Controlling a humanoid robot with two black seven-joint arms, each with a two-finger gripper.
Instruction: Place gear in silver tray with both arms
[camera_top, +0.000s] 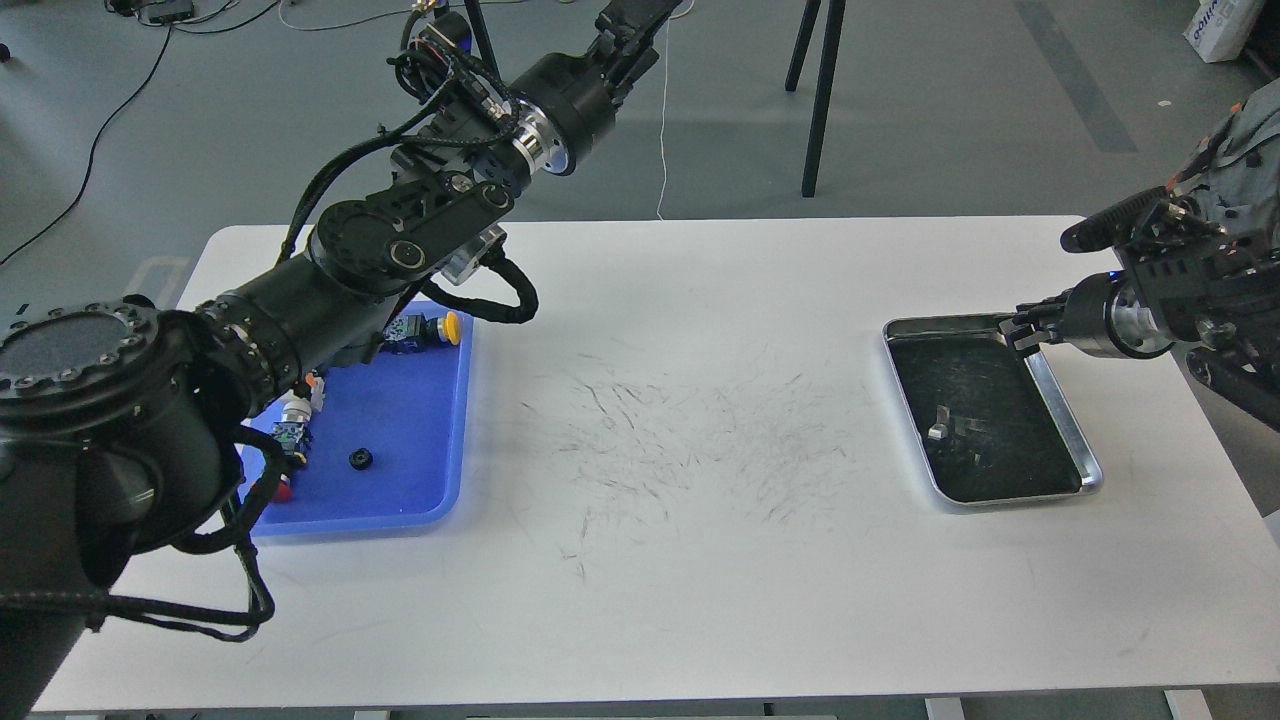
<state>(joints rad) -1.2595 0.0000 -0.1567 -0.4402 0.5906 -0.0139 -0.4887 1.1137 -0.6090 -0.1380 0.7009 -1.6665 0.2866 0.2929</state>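
Note:
A small black gear (361, 459) lies on the floor of the blue plastic tray (410, 400) at the table's left. The silver tray (985, 385) lies at the right, with a small pale glint (938, 431) on its dark floor. My left arm reaches up and away over the blue tray. Its gripper (640, 15) is at the top edge, far above the gear and partly cut off. My right gripper (1020, 328) hovers at the silver tray's far right corner. It is dark and small, so its fingers cannot be told apart.
The blue tray also holds a yellow-capped part (448, 326) and small figures (292, 432) near my left arm. The white table (700, 560) has scuff marks in its middle. Black stand legs (822, 90) rise from the floor beyond the table.

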